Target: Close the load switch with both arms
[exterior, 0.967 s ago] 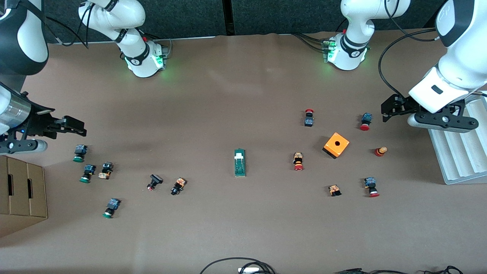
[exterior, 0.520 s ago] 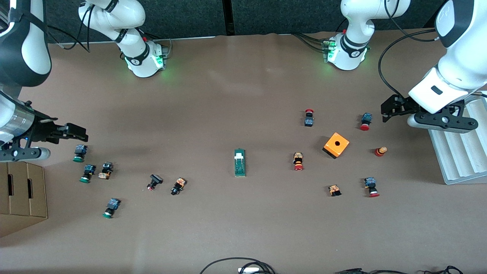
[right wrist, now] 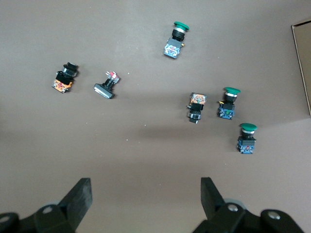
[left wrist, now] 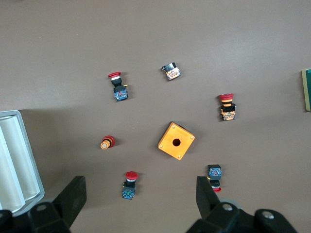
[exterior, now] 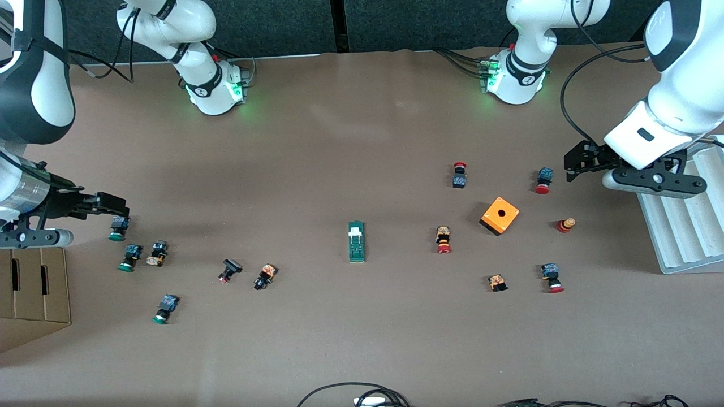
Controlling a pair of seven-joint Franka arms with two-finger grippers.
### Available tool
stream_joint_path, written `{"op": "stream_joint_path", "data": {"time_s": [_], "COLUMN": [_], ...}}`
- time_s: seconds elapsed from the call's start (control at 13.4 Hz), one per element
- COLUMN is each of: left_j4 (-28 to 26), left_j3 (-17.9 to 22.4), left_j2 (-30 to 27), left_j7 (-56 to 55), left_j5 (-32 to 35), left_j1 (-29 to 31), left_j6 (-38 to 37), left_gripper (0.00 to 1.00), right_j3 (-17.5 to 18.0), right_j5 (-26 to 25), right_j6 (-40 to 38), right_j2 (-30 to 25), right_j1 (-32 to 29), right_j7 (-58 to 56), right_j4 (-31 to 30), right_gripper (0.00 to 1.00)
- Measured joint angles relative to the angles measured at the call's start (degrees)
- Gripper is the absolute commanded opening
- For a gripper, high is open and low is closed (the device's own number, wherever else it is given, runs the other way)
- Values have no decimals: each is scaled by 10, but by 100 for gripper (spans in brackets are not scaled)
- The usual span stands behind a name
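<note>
The load switch (exterior: 356, 241), a narrow dark-green block with a white tab at the end toward the robot bases, lies at the table's middle; only its edge (left wrist: 307, 90) shows in the left wrist view. My left gripper (exterior: 572, 165) is open and empty, up over the table at the left arm's end, by a red-capped button (exterior: 543, 180); its fingers (left wrist: 74, 196) stand wide apart. My right gripper (exterior: 113, 204) is open and empty, over a green-capped button (exterior: 118, 227) at the right arm's end; its fingers (right wrist: 80, 195) stand wide apart.
An orange cube with a hole (exterior: 500, 215) and several red-capped buttons lie toward the left arm's end. Several green-capped and black buttons lie toward the right arm's end. A white ridged tray (exterior: 684, 226) and a cardboard box (exterior: 34, 294) stand at the table's ends.
My right gripper has moved toward the front camera, now over the green-capped button. My left gripper has barely moved. The load switch has not moved.
</note>
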Motion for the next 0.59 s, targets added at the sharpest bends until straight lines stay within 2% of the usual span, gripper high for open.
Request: {"op": "stream_joint_path", "data": {"time_s": [0.59], "left_j4": [0], "left_j3": [0], "left_j2": [0], "left_j7": [0], "left_j5": [0], "left_j1": [0], "left_j6": [0], "left_gripper": [100], "right_j3": [-2], "right_j5": [0], "right_j6": [29], "right_j2": [1], "right_j1": [-10], "right_j7": [0], "right_j4": [0], "right_gripper": [100]}}
